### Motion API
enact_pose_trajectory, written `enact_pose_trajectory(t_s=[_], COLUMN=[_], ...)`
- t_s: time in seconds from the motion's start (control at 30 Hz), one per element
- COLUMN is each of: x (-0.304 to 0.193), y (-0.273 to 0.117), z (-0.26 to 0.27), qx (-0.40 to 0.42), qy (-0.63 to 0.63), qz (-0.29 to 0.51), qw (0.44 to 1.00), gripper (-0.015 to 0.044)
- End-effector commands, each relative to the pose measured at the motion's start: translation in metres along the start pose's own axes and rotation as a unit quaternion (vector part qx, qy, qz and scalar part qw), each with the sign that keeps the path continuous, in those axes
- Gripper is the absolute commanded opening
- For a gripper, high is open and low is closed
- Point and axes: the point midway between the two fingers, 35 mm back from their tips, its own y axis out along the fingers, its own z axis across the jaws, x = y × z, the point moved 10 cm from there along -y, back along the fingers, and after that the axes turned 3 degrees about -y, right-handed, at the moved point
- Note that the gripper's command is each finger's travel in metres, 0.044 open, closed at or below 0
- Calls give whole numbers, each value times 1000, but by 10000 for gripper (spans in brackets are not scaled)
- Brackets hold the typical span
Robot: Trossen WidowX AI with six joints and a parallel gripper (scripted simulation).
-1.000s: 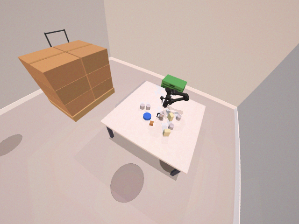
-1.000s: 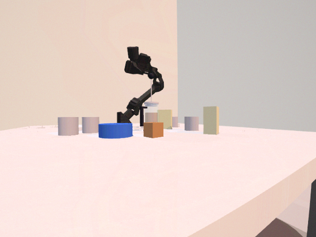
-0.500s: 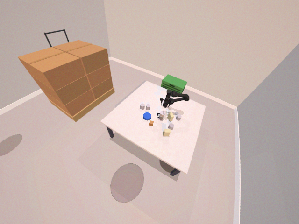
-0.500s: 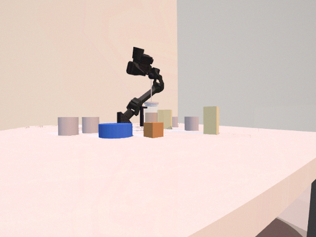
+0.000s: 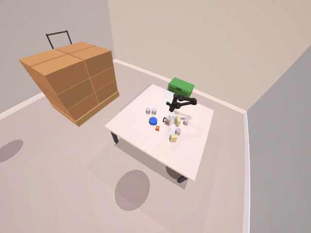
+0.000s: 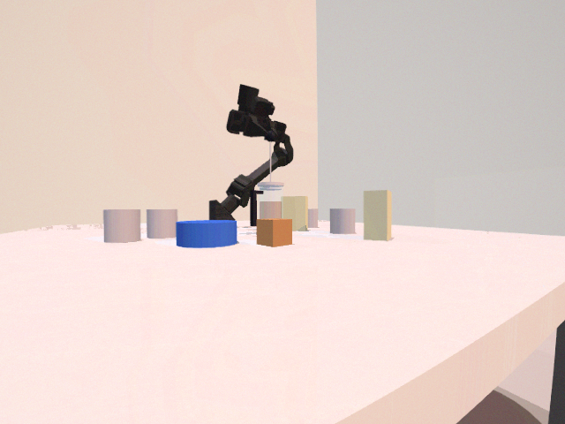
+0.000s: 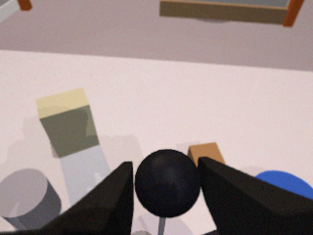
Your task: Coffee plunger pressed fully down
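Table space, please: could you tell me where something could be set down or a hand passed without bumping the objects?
The widest bare stretch of the table lies on the camera side of the blue disc and orange cube in the exterior view. The far right edge beyond the tall tan block also looks free. It is crowded around the coffee press, ringed by blocks and grey cylinders.

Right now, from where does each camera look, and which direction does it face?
Top: high in the room, looking down on the table and whole arm.
Exterior: low at table height, facing the arm side-on, with the coffee press behind the orange cube.
Wrist: on the gripper, looking down at the plunger knob between its fingers.
Exterior and wrist share the orange cube.
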Motion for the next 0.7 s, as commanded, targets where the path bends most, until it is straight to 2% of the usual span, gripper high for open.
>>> enact_pose_trajectory(t_s=[0.0, 0.67], x=[0, -15], y=[0, 13], z=[0, -3], qx=[-1, -3], qy=[2, 1], qz=[0, 4], qw=[1000, 1000], gripper=[124, 124])
